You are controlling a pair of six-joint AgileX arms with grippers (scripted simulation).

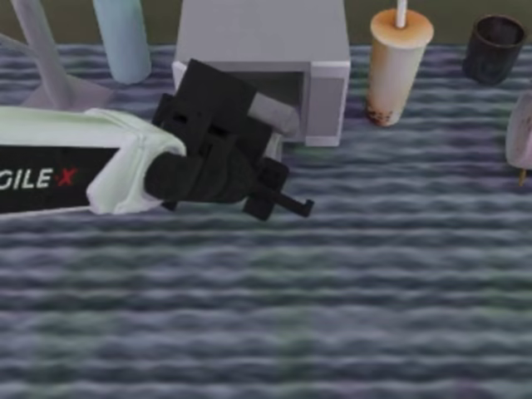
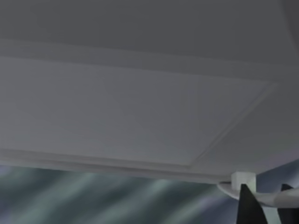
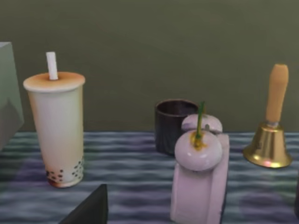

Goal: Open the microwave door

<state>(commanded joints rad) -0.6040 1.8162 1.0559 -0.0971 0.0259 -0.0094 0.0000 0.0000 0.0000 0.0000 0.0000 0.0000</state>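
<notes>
The microwave (image 1: 263,37) stands at the far edge of the worktop (image 1: 332,299), a little left of the middle in the top view, and its grey control panel (image 1: 327,104) faces toward the camera on its right part. The microwave door (image 1: 274,112) is swung out from the front at an angle, so it is already partly open, and a dark cavity (image 1: 278,83) shows behind it. The left arm (image 1: 75,170) reaches in from the left side of the worktop, and the left pincer (image 1: 278,179) sits just in front of the microwave, against the lower edge of the door. In the left wrist view the door panel (image 2: 140,102) with its large window fills almost all of the picture, and the dark fingertips (image 2: 247,205) stand at the pale handle bar (image 2: 261,193), one on each side of it, so the left pincer looks clamped on the handle, though the contact itself is partly cut off. The right pincer does not appear in the top view, and I cannot tell if it is apart or together. Right of the microwave stands a tall cup with a straw (image 1: 397,66), then a dark cup (image 1: 494,48). The right wrist view shows also a brass bell (image 3: 270,140) and a pale purple object (image 3: 200,177)
</notes>
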